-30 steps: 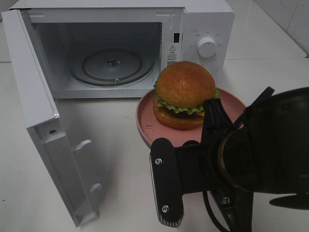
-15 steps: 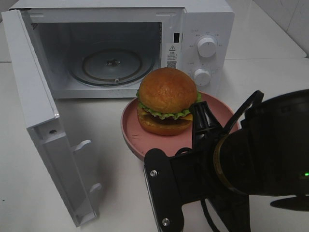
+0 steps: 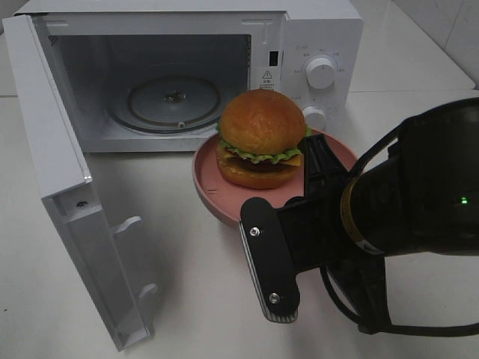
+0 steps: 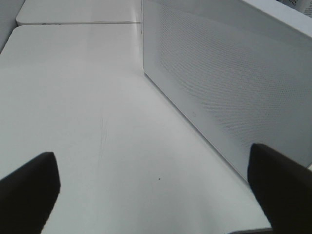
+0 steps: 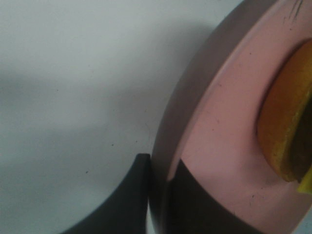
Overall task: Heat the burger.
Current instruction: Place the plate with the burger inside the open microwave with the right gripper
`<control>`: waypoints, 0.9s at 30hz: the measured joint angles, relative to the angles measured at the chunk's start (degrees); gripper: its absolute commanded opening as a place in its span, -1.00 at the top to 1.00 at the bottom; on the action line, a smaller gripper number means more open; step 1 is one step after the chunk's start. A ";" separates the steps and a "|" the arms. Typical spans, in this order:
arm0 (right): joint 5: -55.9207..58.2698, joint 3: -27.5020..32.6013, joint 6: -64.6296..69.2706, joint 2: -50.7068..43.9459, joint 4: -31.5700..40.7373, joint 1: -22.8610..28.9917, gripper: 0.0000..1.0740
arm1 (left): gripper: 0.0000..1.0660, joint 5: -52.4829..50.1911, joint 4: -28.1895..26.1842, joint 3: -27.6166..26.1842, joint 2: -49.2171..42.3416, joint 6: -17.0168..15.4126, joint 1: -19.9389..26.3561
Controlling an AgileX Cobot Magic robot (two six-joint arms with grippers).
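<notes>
High view
Microwave (image 3: 314,30): white, at the far side of the table (image 3: 187,284); two dials on its right panel.
Door (image 3: 52,164): swung fully open on the left, its inner face turned to the right.
Turntable (image 3: 174,101): round glass disc on the floor of the open cavity, bare.
Burger (image 3: 262,138): upright on the plate (image 3: 206,168), just in front of the right end of the microwave opening, outside the cavity.
Plate: pink and round; its far rim is near the microwave front. Whether it rests on the table or hangs just above it, I cannot tell.
Right gripper (image 3: 318,161): reaches in from the near right; a dark finger stands on the plate's right side, just beside the burger.

Left wrist view
Left gripper (image 4: 156,190): two dark fingertips (image 4: 29,190) set wide apart, nothing between them.
Below it: bare white table, with the dotted white outer face of the microwave (image 4: 229,73) door close by.

Right wrist view
Right gripper (image 5: 158,190): clamped on the plate (image 5: 229,146) rim, one finger (image 5: 122,204) under the outside of the rim and the other on the pink inner face.
Burger (image 5: 285,122): only the orange edge of the lower bun shows, with a yellow corner of cheese, sitting on the plate apart from the fingers.
Table (image 5: 73,73): pale, with a soft shadow beside the rim.
</notes>
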 measured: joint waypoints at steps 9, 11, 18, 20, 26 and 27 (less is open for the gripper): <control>-4.35 0.06 -10.26 0.00 2.23 -4.58 1.00 | -0.88 0.00 0.00 0.00 0.00 0.00 0.00; -5.04 0.06 -14.84 0.00 4.64 -6.82 1.00 | -0.88 0.00 0.00 0.00 0.00 0.00 0.00; -5.84 -0.69 -26.41 0.00 11.86 -10.26 1.00 | -0.88 0.00 0.00 0.00 0.00 0.00 0.00; -5.84 -1.66 -29.79 0.06 13.69 -11.12 1.00 | -0.88 0.00 0.00 0.00 0.00 0.00 0.00; -6.47 -4.53 -39.65 0.06 20.74 -13.69 1.00 | -0.88 0.00 0.00 0.00 0.00 0.00 0.00; -6.47 -4.53 -39.65 0.06 20.74 -13.69 1.00 | -0.88 0.00 0.00 0.00 0.00 0.00 0.00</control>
